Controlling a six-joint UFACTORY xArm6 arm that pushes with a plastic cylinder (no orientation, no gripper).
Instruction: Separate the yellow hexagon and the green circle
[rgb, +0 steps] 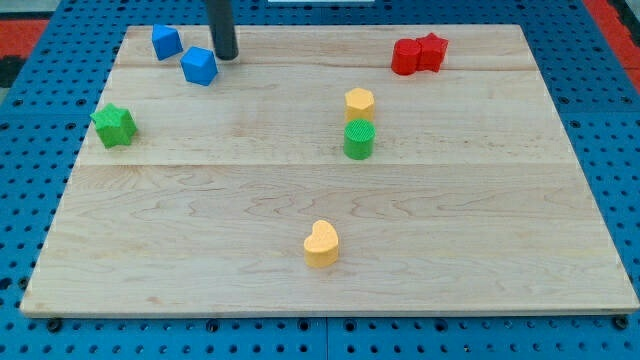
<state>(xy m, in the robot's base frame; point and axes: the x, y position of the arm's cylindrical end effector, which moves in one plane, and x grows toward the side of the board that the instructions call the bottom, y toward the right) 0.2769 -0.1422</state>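
The yellow hexagon (360, 103) stands right of the board's centre, and the green circle (359, 139) sits just below it, touching or nearly touching. My tip (226, 56) is near the view's top left, far to the left of both blocks, just to the right of a blue block (199, 66).
A second blue block (166, 42) lies at the top left. A green star (114, 125) is at the left edge. Two red blocks (418, 54) sit together at the top right. A yellow heart (321, 244) lies low in the middle. The wooden board (500, 220) rests on a blue pegboard.
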